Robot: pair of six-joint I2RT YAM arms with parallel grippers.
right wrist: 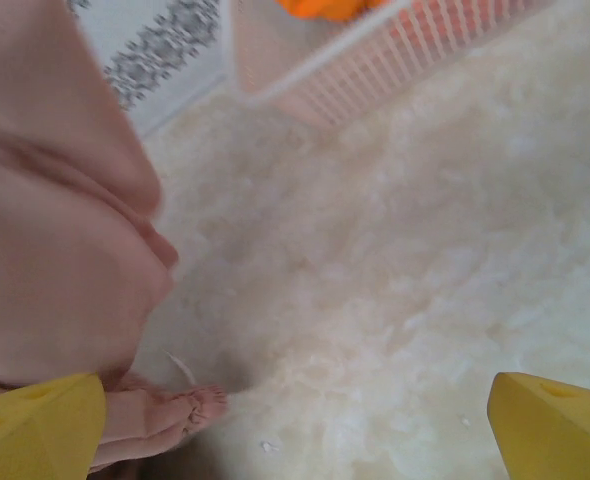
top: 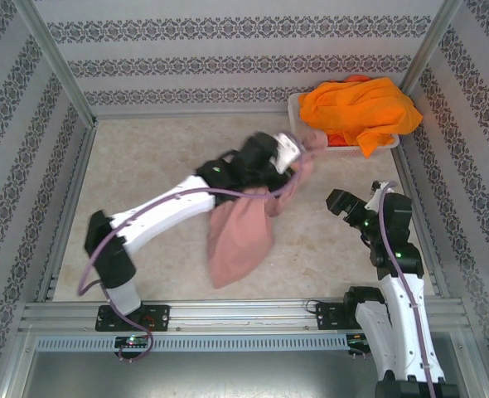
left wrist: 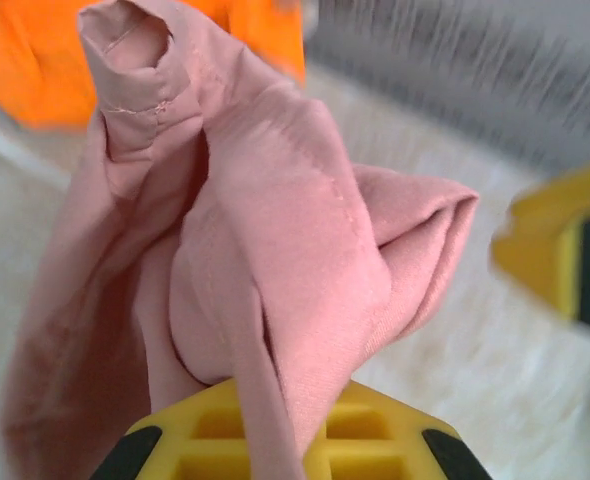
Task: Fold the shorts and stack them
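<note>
The dusty pink shorts (top: pixel 240 236) hang from my left gripper (top: pixel 297 162), which is shut on a bunch of their cloth just in front of the basket. In the left wrist view the pink cloth (left wrist: pixel 275 230) runs down between the closed yellow fingers (left wrist: pixel 375 430). Their lower end rests on the table. Bright orange shorts (top: pixel 356 112) are heaped in the white mesh basket (top: pixel 297 106) at the back right. My right gripper (top: pixel 348 206) hovers open to the right of the pink shorts, its fingertips (right wrist: pixel 40 425) wide apart over bare table, with the pink shorts (right wrist: pixel 55 230) at its left.
The basket (right wrist: pixel 355 70) stands against the back right corner, with orange cloth draped over its rim. Patterned walls and metal posts close in the table on three sides. A metal rail (top: pixel 244 311) runs along the near edge.
</note>
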